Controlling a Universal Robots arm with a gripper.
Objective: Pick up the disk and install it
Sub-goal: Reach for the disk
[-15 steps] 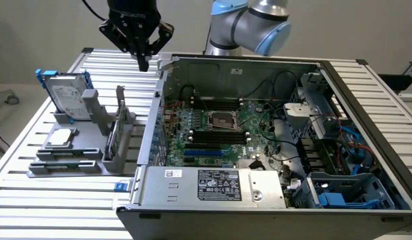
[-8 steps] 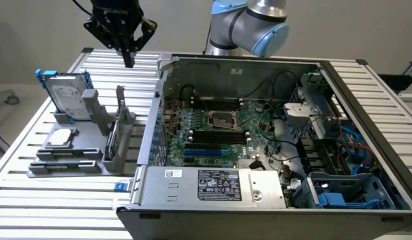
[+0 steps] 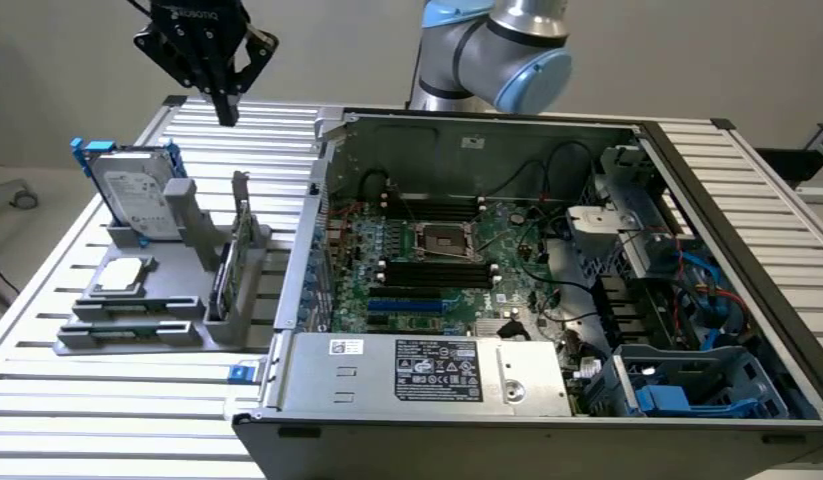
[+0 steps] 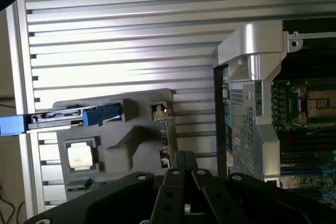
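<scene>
The disk (image 3: 134,190) stands upright in a grey holder (image 3: 158,300) on the slatted table, at the exterior view's left. It is silver-grey with a white label and a blue carrier around it. In the wrist view the disk (image 4: 58,117) shows edge-on, with blue plastic at both ends. My gripper (image 3: 226,112) hangs in the air above and behind the disk, well apart from it, pointing down. Its black fingers are shut with nothing between them. In the wrist view the gripper (image 4: 184,161) lies over the holder's edge, between the disk and the computer case.
An open computer case (image 3: 545,140) with its motherboard (image 3: 438,270) fills the exterior view's right. The holder also carries a square processor chip (image 3: 120,277) and a thin green card (image 3: 231,265) on edge. Blue drive bays (image 3: 678,395) sit in the case's near corner. The arm's base (image 3: 498,55) stands behind the case.
</scene>
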